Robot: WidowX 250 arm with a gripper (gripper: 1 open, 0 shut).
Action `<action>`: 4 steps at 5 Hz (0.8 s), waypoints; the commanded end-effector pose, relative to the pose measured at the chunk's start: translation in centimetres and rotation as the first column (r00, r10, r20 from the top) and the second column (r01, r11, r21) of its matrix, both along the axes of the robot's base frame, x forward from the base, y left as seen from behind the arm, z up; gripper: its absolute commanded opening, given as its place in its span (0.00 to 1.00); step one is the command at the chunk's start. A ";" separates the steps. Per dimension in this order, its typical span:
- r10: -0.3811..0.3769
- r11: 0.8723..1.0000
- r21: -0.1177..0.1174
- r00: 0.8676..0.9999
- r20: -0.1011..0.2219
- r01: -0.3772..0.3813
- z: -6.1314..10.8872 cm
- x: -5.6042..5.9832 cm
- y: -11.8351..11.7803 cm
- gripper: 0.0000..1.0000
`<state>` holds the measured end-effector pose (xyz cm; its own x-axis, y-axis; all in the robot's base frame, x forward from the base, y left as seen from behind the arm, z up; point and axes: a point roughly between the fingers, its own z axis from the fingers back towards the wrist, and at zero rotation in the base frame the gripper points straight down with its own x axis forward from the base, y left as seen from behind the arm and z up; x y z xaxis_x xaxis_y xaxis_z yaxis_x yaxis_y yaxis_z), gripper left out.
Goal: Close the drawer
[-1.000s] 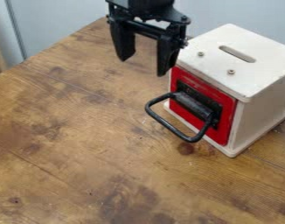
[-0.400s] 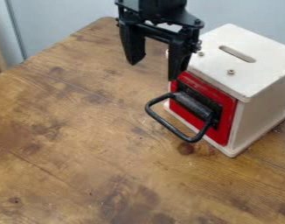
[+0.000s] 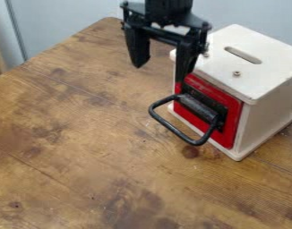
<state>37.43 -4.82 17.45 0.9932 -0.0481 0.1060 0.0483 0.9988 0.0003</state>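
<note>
The drawer (image 3: 216, 101) has a red front and sits in a pale wooden cube box (image 3: 250, 79) at the right of the table. Its large black loop handle (image 3: 181, 121) lies out toward the front left, resting near the tabletop. The drawer front stands slightly proud of the box face. My gripper (image 3: 159, 64) hangs above and behind the handle, just left of the box, pointing down. Its two black fingers (image 3: 136, 49) are spread wide apart with nothing between them.
The wooden tabletop (image 3: 77, 134) stretches to the left and front. The box top has a slot and small screws. A pale wall stands behind the table, and the table's left edge runs diagonally at the upper left.
The gripper has shifted slightly to the right, closer to the box. The drawer and its handle have not moved.
</note>
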 end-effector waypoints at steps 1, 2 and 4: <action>0.060 0.998 -0.005 0.996 0.059 -0.060 2.0 -0.6 2.1 1.00; 0.102 0.995 -0.006 0.992 0.069 -0.101 2.5 -1.1 3.7 1.00; 0.003 1.000 -0.006 0.997 0.080 -0.002 2.8 -2.0 5.4 1.00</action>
<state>36.23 -0.33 16.98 0.9939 -0.0626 0.0909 0.0634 0.9980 -0.0053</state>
